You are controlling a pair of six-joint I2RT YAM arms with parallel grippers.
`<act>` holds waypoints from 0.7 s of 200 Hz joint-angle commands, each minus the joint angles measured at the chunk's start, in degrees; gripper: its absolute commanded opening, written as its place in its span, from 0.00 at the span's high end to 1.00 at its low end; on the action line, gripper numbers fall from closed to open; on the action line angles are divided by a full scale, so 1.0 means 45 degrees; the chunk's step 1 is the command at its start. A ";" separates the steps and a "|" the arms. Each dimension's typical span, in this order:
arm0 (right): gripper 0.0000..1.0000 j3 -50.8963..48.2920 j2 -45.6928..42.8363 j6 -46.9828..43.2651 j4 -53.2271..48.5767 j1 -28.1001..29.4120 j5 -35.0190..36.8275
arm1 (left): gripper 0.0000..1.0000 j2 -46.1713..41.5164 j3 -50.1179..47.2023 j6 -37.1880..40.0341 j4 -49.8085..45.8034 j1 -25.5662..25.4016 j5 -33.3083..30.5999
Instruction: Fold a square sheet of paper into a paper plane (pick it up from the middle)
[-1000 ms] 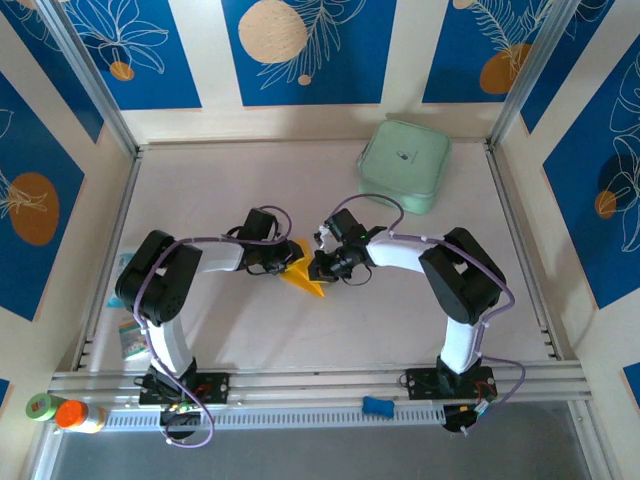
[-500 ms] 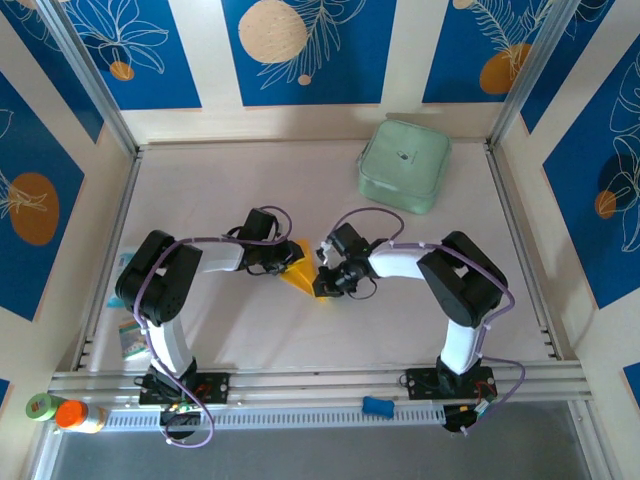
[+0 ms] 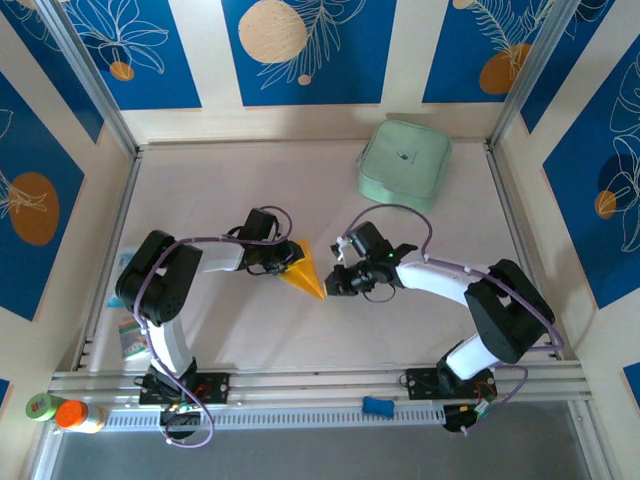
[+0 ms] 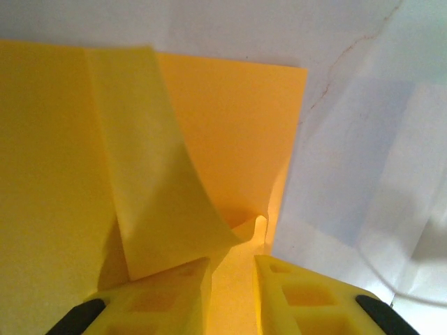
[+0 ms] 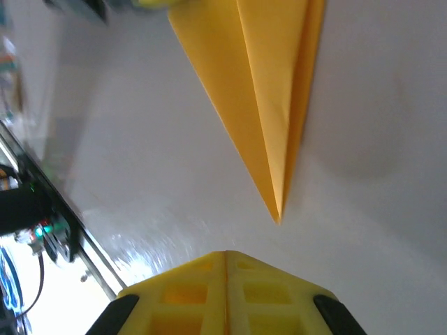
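The paper plane [image 3: 306, 272] is orange-yellow paper folded into a narrow creased dart, lying mid-table with its tip pointing toward the near right. My left gripper [image 3: 286, 262] is at its wide end. In the left wrist view, the left gripper [image 4: 232, 271] is part open around a raised fold of the paper plane [image 4: 209, 139], which runs between its yellow fingers [image 4: 167, 293]. My right gripper [image 3: 336, 283] sits just right of the tip, apart from it. In the right wrist view the right gripper [image 5: 225, 255] is shut and empty, with the paper plane [image 5: 269, 91] tip a short way ahead.
A mint-green rounded case [image 3: 404, 166] sits at the back right. Small printed packets [image 3: 130, 338] lie by the left rail. An orange-capped bottle [image 3: 76, 415] and a blue piece [image 3: 376, 405] rest on the near ledge. Metal rails border the table.
My right gripper has drawn back off the paper to the right, and its arm has swung lower and outward. The dart's tip is now uncovered. The left arm has held still.
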 commanded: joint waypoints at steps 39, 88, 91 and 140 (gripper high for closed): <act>0.96 0.2897 0.3065 0.0266 -0.0523 0.0237 0.0350 | 0.74 0.0250 0.0032 -0.0078 -0.1041 -0.0086 -0.0400; 0.96 0.3500 0.4481 0.0338 -0.0908 0.0496 0.0353 | 0.74 -0.0032 -0.0001 -0.0319 0.0033 -0.0084 0.0147; 0.96 0.3483 0.4524 0.0365 -0.0957 0.0469 0.0375 | 0.74 -0.0068 -0.0005 -0.0353 0.0144 -0.0084 0.0195; 0.97 0.3080 0.5114 0.0505 -0.1287 0.0307 0.0721 | 0.71 -0.1236 -0.0450 0.0106 0.1499 -0.0084 0.0466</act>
